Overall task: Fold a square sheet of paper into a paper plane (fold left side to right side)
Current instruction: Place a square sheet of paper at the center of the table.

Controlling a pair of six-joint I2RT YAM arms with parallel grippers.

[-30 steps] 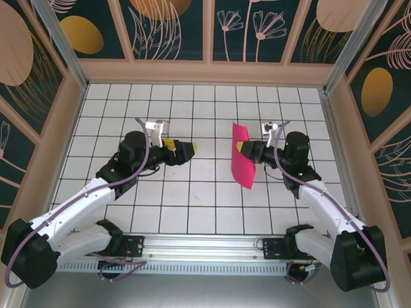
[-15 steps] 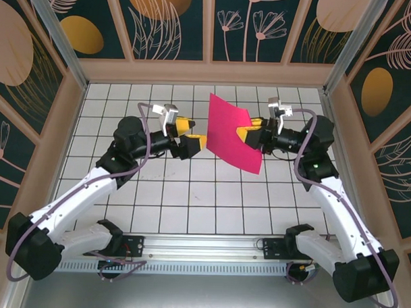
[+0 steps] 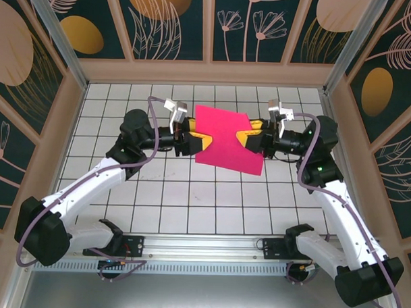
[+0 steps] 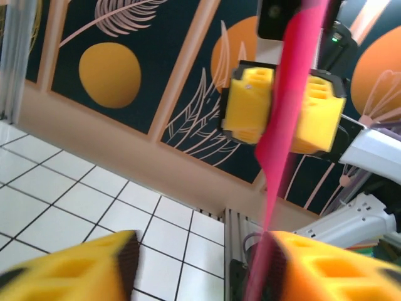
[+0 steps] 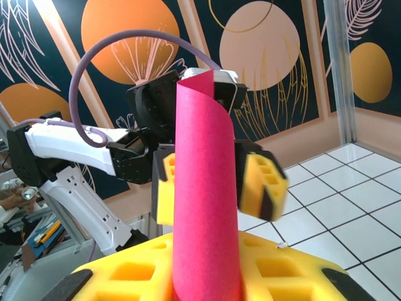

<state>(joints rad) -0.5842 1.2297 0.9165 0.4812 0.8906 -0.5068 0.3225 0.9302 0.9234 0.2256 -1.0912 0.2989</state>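
Magenta square sheet of paper point(image 3: 226, 140), airborne between pincers: right pincer point(image 3: 241, 139) pinching one edge; left pincer point(image 3: 198, 141) spread astride opposite edge, seemingly not gripping.

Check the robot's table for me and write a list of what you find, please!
Surface: table, white tiles with dark grid lines.
Job's things: square sheet of paper, magenta-pink, held up off the table between the two arms and slightly bowed.
Clutter: nothing seen.
Grippers: right gripper shut on the sheet's right edge; left gripper open, one finger on each side of the sheet's left edge.
Cables: purple cables, one looping along each arm, clear of the paper.
Surroundings: wall panels, dark with leaf and circle drawings, on three sides.
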